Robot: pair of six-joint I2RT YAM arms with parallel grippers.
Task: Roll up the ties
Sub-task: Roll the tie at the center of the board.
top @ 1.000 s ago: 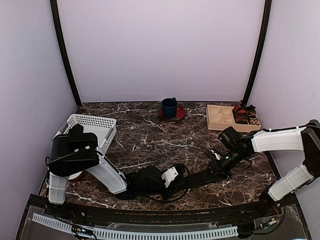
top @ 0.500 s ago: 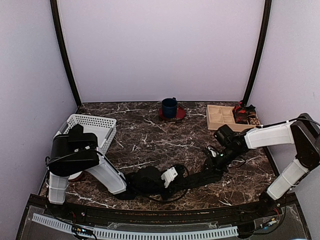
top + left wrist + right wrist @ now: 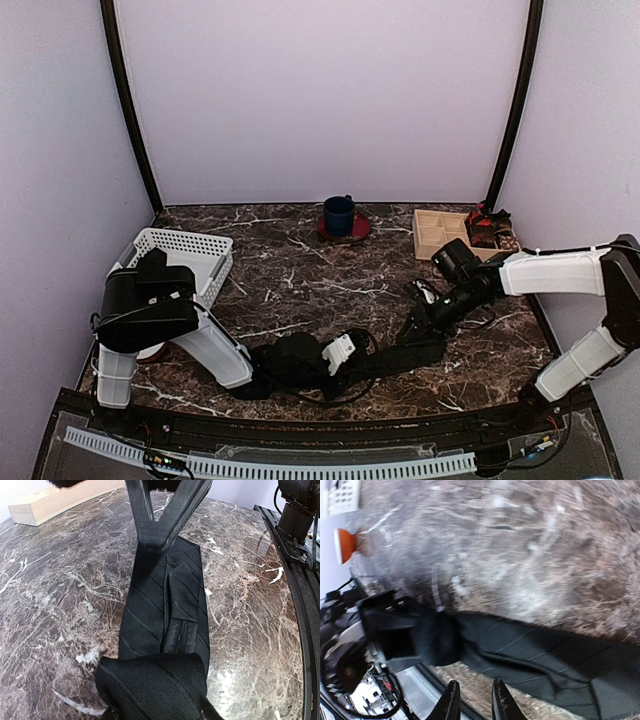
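One black tie (image 3: 400, 355) lies flat on the marble table near the front edge. Its near end is wound into a coil (image 3: 155, 685). My left gripper (image 3: 340, 352) is shut on that coil, and its fingers barely show at the bottom of the left wrist view. The flat strip (image 3: 162, 600) runs away from the coil, underside up, with a seam showing. My right gripper (image 3: 415, 322) hovers over the strip's far part. In the left wrist view the right gripper (image 3: 157, 541) forms a narrow V just above the fabric. In the blurred right wrist view it (image 3: 474, 695) has its jaws almost together, with nothing between them.
A white basket (image 3: 185, 255) stands at the left behind the left arm. A blue mug on a red saucer (image 3: 339, 215) sits at the back centre. A wooden compartment tray (image 3: 440, 235) is at the back right, with red and black items (image 3: 490, 228) in its right part. The front rail (image 3: 300, 425) is close to the tie.
My right gripper has moved toward the back of the table and slightly left. The tie's far end has shifted left with it. The left arm and the coil have stayed in place.
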